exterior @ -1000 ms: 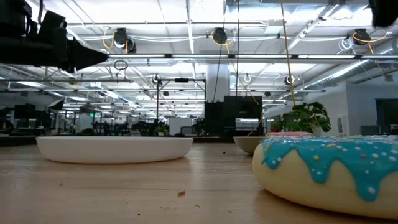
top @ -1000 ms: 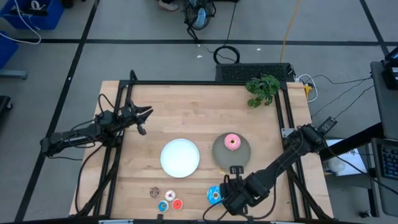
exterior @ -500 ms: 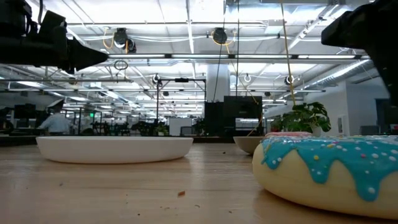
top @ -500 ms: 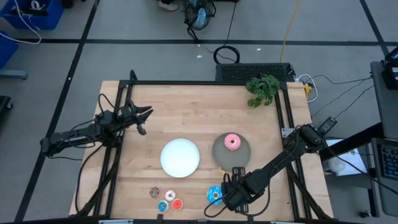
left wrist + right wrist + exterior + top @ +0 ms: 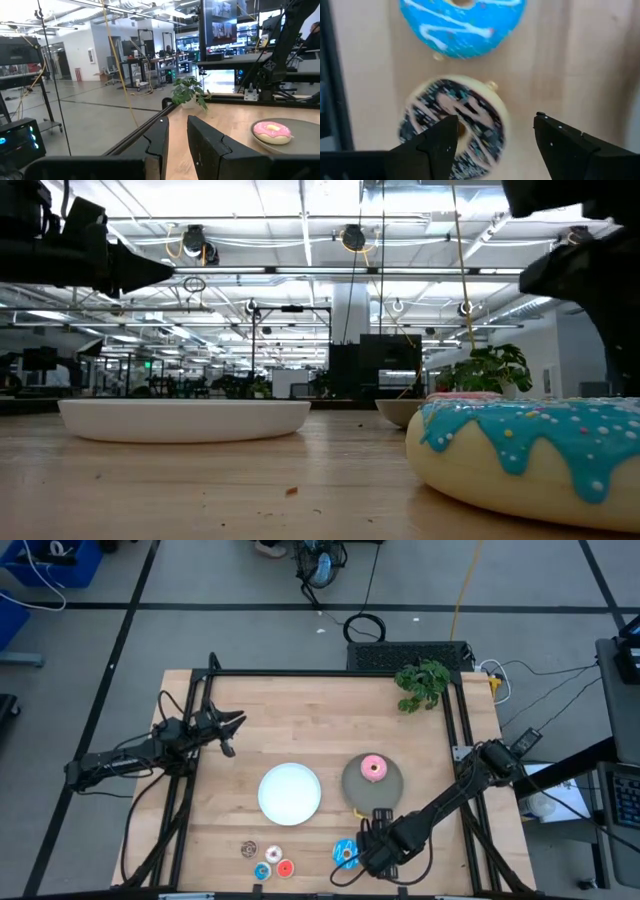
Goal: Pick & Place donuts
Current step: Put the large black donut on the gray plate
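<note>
2 larger donuts lie side by side under the right gripper (image 5: 495,145): the dark brown drizzled donut (image 5: 452,127) on bare wood at the table's near edge, and the blue sprinkled donut (image 5: 462,22) just beside it; in the high view the blue one (image 5: 345,854) shows left of the right gripper (image 5: 378,858), while the brown one is hidden beneath the arm. The right claw's fingers are spread wide with nothing between them; they straddle the brown donut's right half rather than its middle. 1 pink donut (image 5: 373,767) already sits on the round grey plate (image 5: 355,790); the round white plate (image 5: 290,792) holds nothing. 4 mini donuts cluster near the front edge: brown (image 5: 249,850), white (image 5: 273,853), blue (image 5: 263,871), red (image 5: 285,868). The left gripper (image 5: 228,726) waits well apart over the table's left side, its fingers (image 5: 207,145) close together with a narrow gap and nothing in it.

The risk, as I judge it: the fingers sit off-centre, so closing now could pinch only the rim and flip or squirt the brown donut away; 1 finger could also nudge the blue neighbour, which lies close; both sit near the table's front edge, so a shove might send 1 off.
</note>
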